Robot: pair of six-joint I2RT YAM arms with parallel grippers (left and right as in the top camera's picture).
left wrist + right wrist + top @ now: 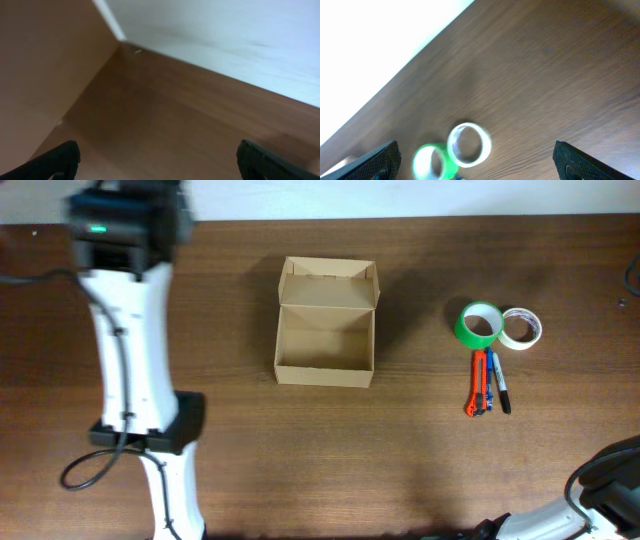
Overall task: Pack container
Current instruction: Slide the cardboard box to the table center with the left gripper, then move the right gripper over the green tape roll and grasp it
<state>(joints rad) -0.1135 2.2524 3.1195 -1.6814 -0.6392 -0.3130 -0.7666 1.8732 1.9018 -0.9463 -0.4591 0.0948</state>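
Note:
The tan cardboard container sits open at the table's middle, its flap lid raised at the far side, and looks empty. A green tape roll and a white tape roll lie to its right; both show blurred in the right wrist view, green and white. Below them lie an orange utility knife and a blue-and-black marker. My left gripper is open and empty over bare table at the far left. My right gripper is open and empty, pointing toward the rolls.
The left arm stretches along the table's left side. The right arm sits at the bottom right corner. A white wall borders the table's far edge.

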